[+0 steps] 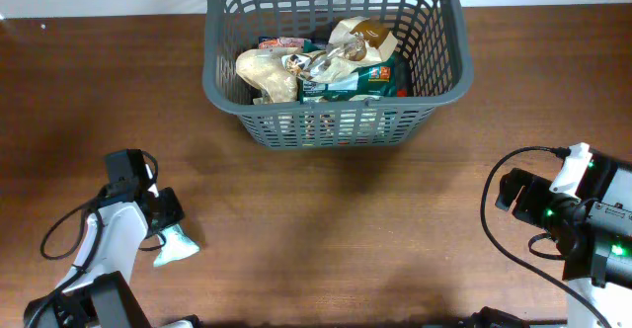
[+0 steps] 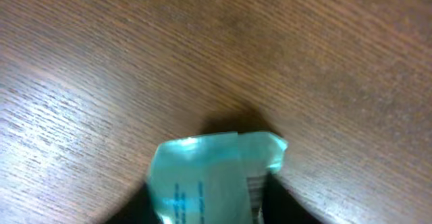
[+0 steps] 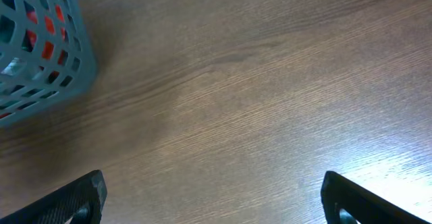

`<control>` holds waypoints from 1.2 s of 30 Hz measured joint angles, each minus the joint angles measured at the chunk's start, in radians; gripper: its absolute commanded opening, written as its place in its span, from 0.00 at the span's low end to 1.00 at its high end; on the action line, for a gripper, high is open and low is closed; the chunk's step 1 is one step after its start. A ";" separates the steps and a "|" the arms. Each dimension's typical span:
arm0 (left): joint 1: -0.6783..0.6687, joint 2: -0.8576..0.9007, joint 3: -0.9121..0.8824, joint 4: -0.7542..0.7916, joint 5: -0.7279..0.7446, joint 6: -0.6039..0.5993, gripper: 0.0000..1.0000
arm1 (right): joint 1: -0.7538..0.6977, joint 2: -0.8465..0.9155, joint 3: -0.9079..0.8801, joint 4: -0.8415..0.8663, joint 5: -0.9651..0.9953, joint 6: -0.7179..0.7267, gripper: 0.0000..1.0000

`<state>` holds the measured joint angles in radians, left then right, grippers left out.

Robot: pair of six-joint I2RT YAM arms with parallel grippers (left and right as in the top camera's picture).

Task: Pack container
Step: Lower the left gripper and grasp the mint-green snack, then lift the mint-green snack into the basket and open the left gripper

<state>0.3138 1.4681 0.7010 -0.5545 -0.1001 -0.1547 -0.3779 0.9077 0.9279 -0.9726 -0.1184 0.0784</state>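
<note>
The container [image 1: 336,123] is a dark grey slotted basket at the back middle of the table, holding several snack packets [image 1: 326,66]. My left gripper [image 1: 168,231] is at the front left, shut on a teal packet [image 1: 176,247], which fills the bottom of the left wrist view [image 2: 212,177] between the dark fingers, just above the wood. My right gripper [image 3: 212,200] is open and empty over bare table at the right, its arm [image 1: 568,214] at the front right. A corner of the basket shows in the right wrist view [image 3: 37,48].
Brown wooden table [image 1: 326,239]. A white backdrop runs along the table's far edge. Black cables loop beside both arms.
</note>
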 measured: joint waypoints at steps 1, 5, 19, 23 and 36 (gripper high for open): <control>0.000 0.000 0.000 0.002 0.000 -0.001 0.06 | 0.000 0.000 0.000 0.000 0.000 0.000 0.99; 0.000 0.000 0.000 0.018 -0.001 -0.003 0.02 | 0.000 0.000 0.000 -0.001 0.000 0.000 0.99; 0.000 0.006 0.131 0.190 -0.031 0.182 0.02 | 0.000 0.000 0.000 -0.008 0.000 0.000 0.99; 0.000 0.008 0.364 0.267 -0.026 0.270 0.02 | 0.000 0.000 0.000 -0.015 0.000 0.000 0.99; -0.032 0.068 0.661 0.968 0.399 0.148 0.02 | 0.000 0.000 0.000 -0.026 -0.013 0.000 0.99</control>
<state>0.2813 1.5356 1.3624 0.4137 0.2985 -0.0067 -0.3782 0.9077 0.9279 -0.9985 -0.1318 0.0784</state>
